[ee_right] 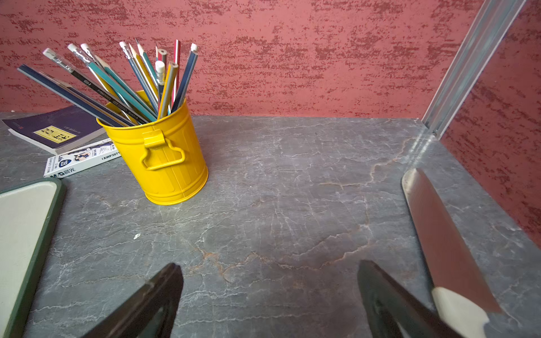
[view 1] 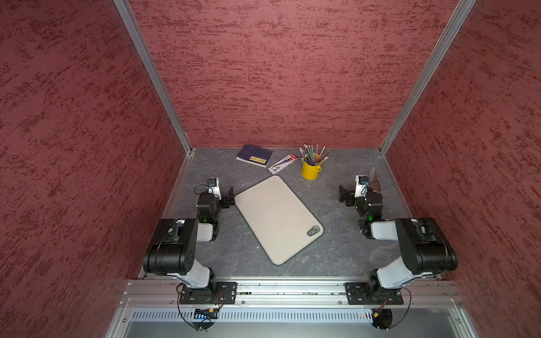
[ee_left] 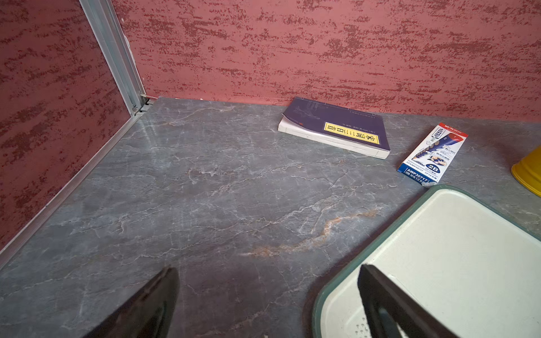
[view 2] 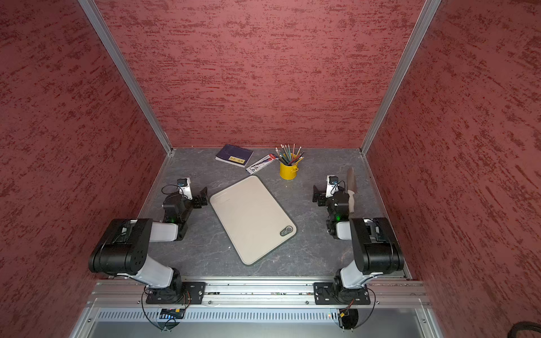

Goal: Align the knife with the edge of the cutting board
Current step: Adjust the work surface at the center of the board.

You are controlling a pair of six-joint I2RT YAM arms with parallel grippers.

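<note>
Pencil box (ee_left: 432,152) "AWP30717 2B", perhaps "M&G", beside cutting board (ee_left: 468,263)

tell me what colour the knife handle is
Pale beige, nearly cream. The knife shows best in the right wrist view.

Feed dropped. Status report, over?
Left gripper, right gripper open, empty. Grey-bladed beige-handled kitchen knife on table beside right gripper, off large beige cutting board. Right arm between them.

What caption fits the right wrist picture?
Open right gripper beside a grey-bladed, beige-handled kitchen knife, facing a yellow metal bucket of coloured pencils.
</note>
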